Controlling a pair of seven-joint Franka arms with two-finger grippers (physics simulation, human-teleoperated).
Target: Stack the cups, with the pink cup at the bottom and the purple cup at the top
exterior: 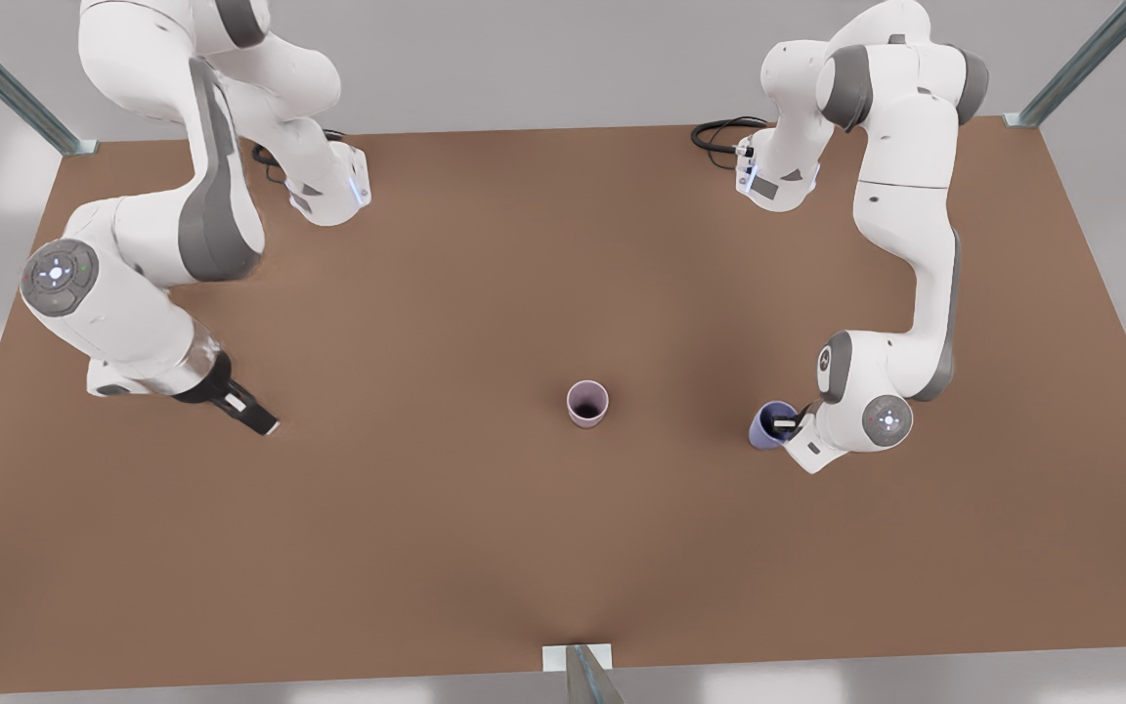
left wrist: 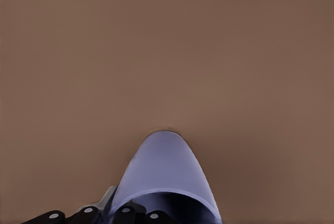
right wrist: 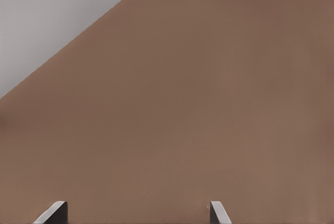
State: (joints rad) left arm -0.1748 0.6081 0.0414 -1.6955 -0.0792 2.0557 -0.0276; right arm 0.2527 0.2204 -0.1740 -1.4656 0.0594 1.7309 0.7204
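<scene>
the left pincer is clamped on the purple cup's rim at the front view's right. the right pincer waits apart over the desk. the pink cup stands mid-desk.

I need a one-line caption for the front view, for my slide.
Left gripper grips the purple cup by its rim; the pink cup stands mid-table; right gripper waits, open.
</scene>
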